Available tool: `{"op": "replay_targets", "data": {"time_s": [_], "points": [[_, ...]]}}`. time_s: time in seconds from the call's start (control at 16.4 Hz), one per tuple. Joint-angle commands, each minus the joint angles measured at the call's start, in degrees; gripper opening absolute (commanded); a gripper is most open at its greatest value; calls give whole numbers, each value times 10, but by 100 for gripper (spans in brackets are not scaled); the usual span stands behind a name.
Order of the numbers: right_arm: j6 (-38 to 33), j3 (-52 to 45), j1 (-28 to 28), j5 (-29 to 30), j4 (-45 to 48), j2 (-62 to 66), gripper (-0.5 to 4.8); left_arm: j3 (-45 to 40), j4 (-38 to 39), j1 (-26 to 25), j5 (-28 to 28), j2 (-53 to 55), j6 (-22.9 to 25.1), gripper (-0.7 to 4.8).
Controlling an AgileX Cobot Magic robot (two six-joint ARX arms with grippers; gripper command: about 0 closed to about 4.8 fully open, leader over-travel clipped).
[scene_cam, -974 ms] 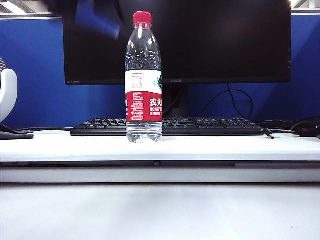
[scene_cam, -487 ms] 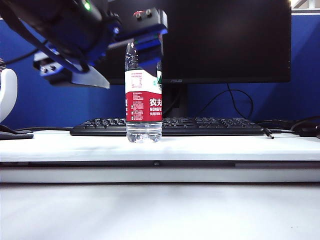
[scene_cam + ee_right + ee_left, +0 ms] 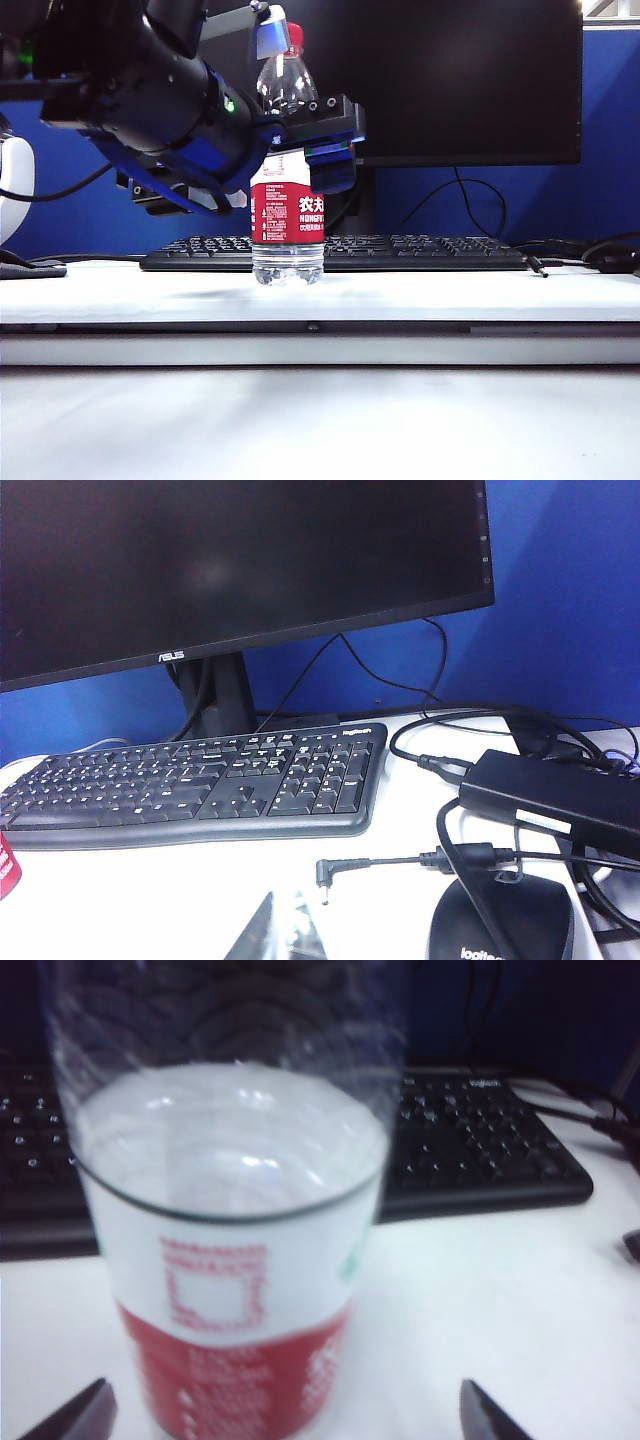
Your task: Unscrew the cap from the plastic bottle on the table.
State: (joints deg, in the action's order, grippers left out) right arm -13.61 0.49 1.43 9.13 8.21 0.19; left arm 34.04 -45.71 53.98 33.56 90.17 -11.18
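Observation:
The plastic bottle [image 3: 287,215] stands upright on the table [image 3: 450,295] in front of the keyboard. Its red cap [image 3: 295,38] is on the neck, partly behind a pale part of the left arm. My left gripper [image 3: 285,165] is open and straddles the bottle at the top of the label. In the left wrist view the bottle [image 3: 235,1260] fills the frame between the gripper's [image 3: 280,1418] dark fingertips [image 3: 78,1415], which stand apart from it. My right gripper [image 3: 300,930] is shut with nothing in it, high over the table [image 3: 150,890], well to the bottle's right.
A black keyboard [image 3: 400,252] and a monitor [image 3: 450,80] stand behind the bottle. Near the right gripper lie a black power adapter [image 3: 550,800], a loose plug and cable [image 3: 400,863] and a mouse [image 3: 500,925]. A white object [image 3: 15,190] is at the far left.
The left arm swung in from the upper left and dropped from the bottle's neck to the label's top, jaws wide open. The bottle has not moved.

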Motion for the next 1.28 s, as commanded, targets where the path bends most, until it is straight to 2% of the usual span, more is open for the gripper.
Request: {"op": "replay_targets", "data": {"time_s": [0.06, 0.12, 0.24, 0.3, 0.73, 1.03, 1.28], "points": [[-1, -2, 0, 2, 5, -1, 23, 2, -49, -28, 0, -1, 4, 473], [-1, -2, 0, 2, 5, -1, 23, 2, -50, -39, -5, -1, 2, 479], [-1, -2, 0, 2, 5, -1, 23, 2, -63, -55, -61, -1, 2, 479], [-1, -2, 0, 1, 5, -1, 23, 2, -74, -55, -67, 0, 2, 479], [-1, -2, 0, 0, 5, -1, 23, 51, -81, -52, -66, 76, 2, 479], [1, -2, 0, 0, 6, -1, 22, 59, -80, -56, -63, 86, 2, 479], [1, -2, 0, 0, 6, -1, 23, 59, -116, -60, -64, 125, 3, 479]]}}
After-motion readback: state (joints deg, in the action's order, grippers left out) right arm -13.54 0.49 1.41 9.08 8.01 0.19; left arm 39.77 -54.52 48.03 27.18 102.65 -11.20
